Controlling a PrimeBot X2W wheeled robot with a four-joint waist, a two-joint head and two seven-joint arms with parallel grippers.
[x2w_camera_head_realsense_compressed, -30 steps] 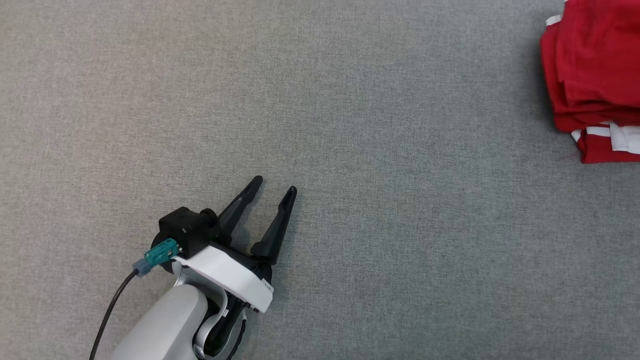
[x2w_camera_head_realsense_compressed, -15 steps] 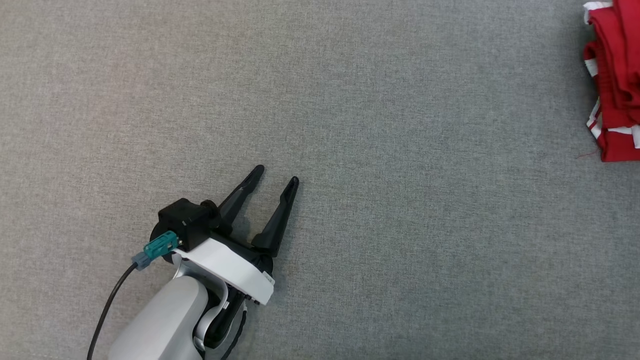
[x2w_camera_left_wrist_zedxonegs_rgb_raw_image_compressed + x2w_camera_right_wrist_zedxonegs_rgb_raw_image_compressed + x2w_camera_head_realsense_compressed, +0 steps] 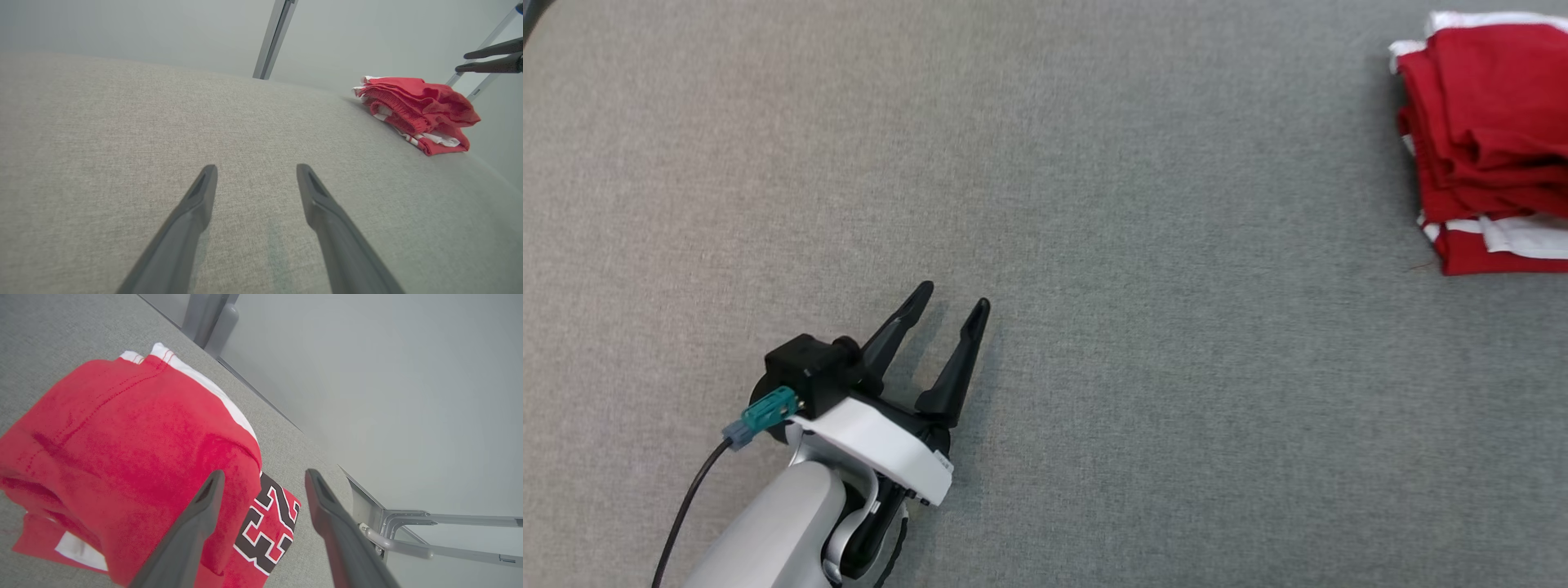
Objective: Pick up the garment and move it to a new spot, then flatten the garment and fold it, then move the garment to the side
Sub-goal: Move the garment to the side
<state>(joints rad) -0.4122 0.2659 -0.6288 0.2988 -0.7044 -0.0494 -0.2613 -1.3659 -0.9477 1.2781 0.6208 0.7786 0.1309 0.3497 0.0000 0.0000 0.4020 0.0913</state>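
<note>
The garment [image 3: 1486, 122] is a folded red piece with white trim, lying in a pile at the table's far right edge. In the left wrist view the garment [image 3: 416, 108] sits far to the right. In the right wrist view the garment [image 3: 122, 457] shows a black number print. My right gripper [image 3: 263, 477] hovers just above it, open, with nothing between its fingers. Its dark fingers [image 3: 488, 59] also show above the pile in the left wrist view. My left gripper [image 3: 953, 296] rests open over bare cloth at the lower left, far from the garment, and the left gripper [image 3: 256, 168] holds nothing.
A grey fabric tabletop [image 3: 1143, 343] spreads between my left gripper and the pile. The table's edge [image 3: 261, 396] runs close behind the garment. A metal post [image 3: 273, 38] stands beyond the far side, and a metal frame [image 3: 408, 531] shows below the edge.
The head view has shifted a little. The garment's pile has settled flatter and lies in the same place on the table as half a second ago. My left gripper stays open.
</note>
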